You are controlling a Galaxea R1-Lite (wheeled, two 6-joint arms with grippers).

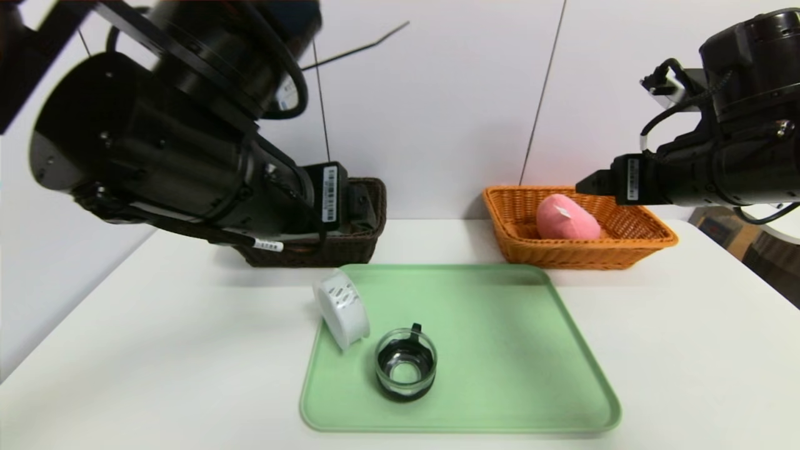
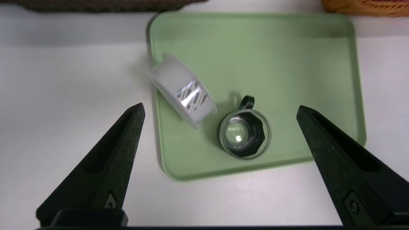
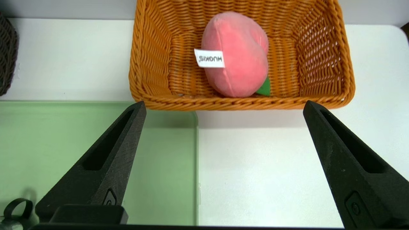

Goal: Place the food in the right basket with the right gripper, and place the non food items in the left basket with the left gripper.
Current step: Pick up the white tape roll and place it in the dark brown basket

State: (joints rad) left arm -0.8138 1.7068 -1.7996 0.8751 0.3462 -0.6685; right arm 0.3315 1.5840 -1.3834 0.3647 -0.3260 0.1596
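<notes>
The pink plush peach (image 1: 565,219) (image 3: 236,54) lies inside the orange-tan right basket (image 1: 625,247) (image 3: 239,103). My right gripper (image 1: 584,184) (image 3: 223,102) hangs open and empty just in front of that basket's near rim. On the green tray (image 1: 500,350) a white ribbed spool (image 1: 340,307) (image 2: 183,91) leans on the left edge. A clear glass cup with a black handle (image 1: 405,365) (image 2: 244,134) stands upright beside it. My left gripper (image 1: 359,209) (image 2: 219,106) is raised high, open and empty, in front of the dark brown left basket (image 1: 350,250), whose inside is hidden by the arm.
The tray (image 2: 287,64) (image 3: 64,127) sits mid-table on a white tabletop, with both baskets along the back wall. The tray's right half is bare. My bulky left arm fills the upper left of the head view.
</notes>
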